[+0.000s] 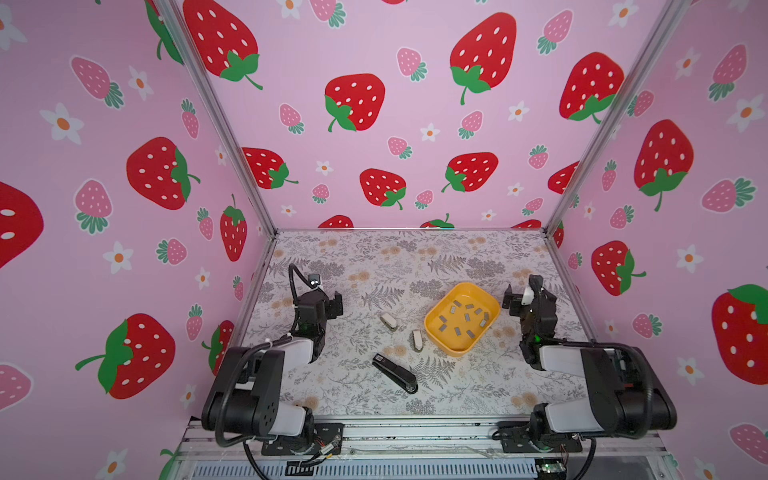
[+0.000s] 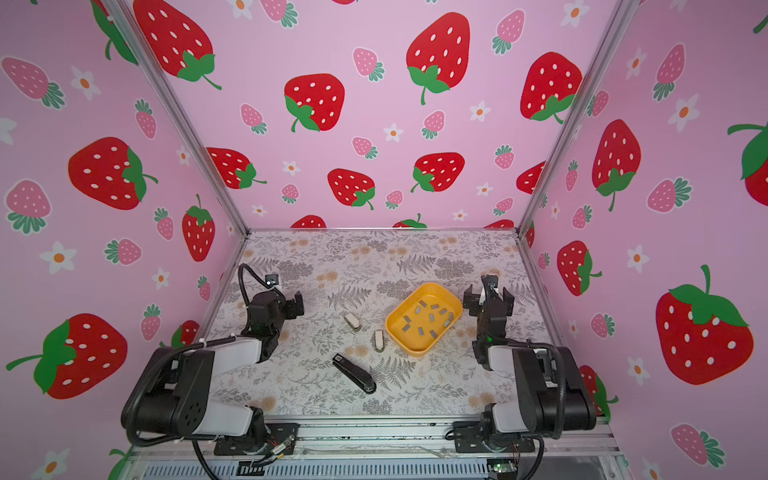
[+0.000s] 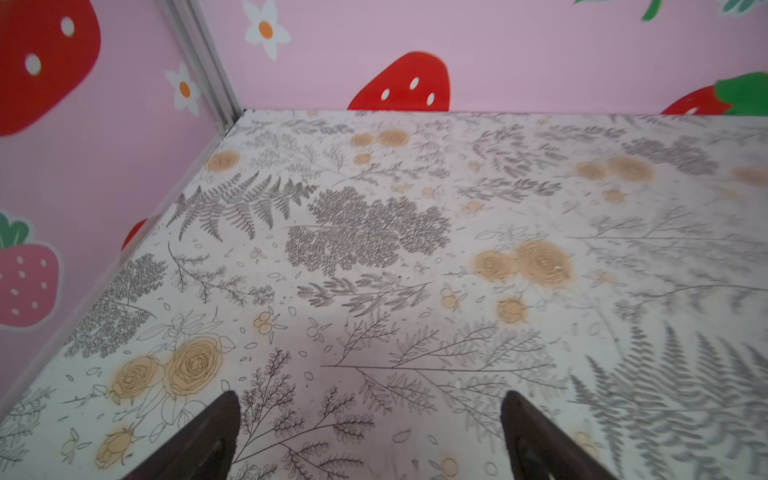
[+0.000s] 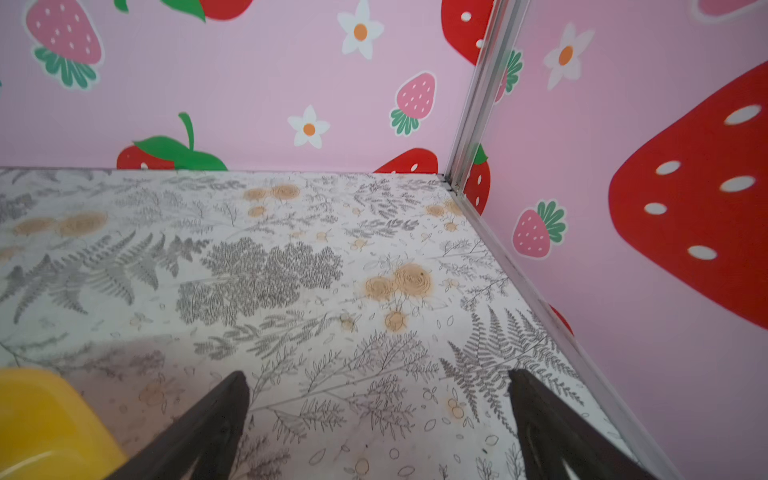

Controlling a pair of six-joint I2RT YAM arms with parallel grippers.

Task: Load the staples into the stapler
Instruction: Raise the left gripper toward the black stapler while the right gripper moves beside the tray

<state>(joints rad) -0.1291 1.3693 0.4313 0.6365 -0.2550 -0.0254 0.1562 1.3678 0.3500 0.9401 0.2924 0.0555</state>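
Left hand, right hand: we find both spread wide and empty, with only the finger ends in the wrist views.
Staples: loose in yellow tray just beside right hand; count unclear.
Stapler: on bench, between the hands, nearer the arm bases.
Two pale items: we cannot identify them.
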